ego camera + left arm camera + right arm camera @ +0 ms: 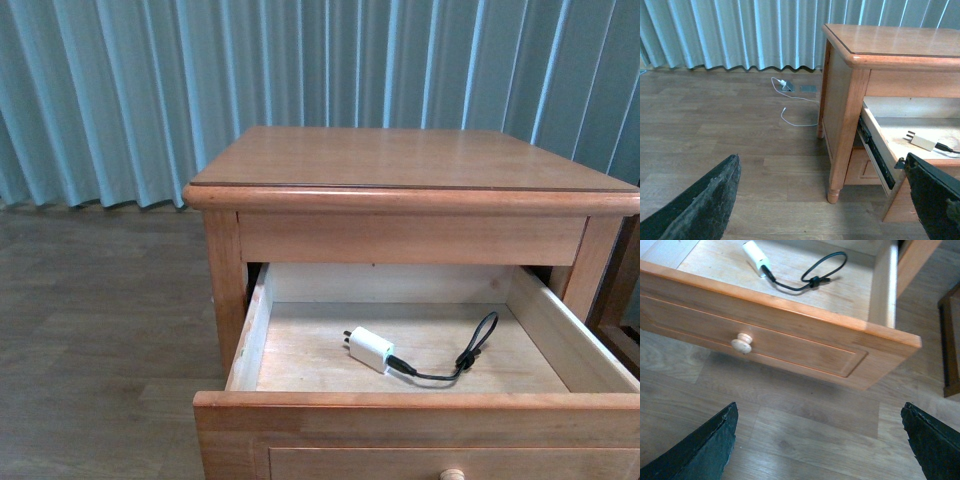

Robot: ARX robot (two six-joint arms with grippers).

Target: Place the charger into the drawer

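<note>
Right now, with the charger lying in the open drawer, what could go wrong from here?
1. The drawer stands pulled far out; an uneven push beside its knob might skew and jam it.
2. The charger lies loose with its black cable looped beside it; a hard shove could slide them about.
3. The right gripper, open and empty, hangs before the drawer front and might knock it.
</note>
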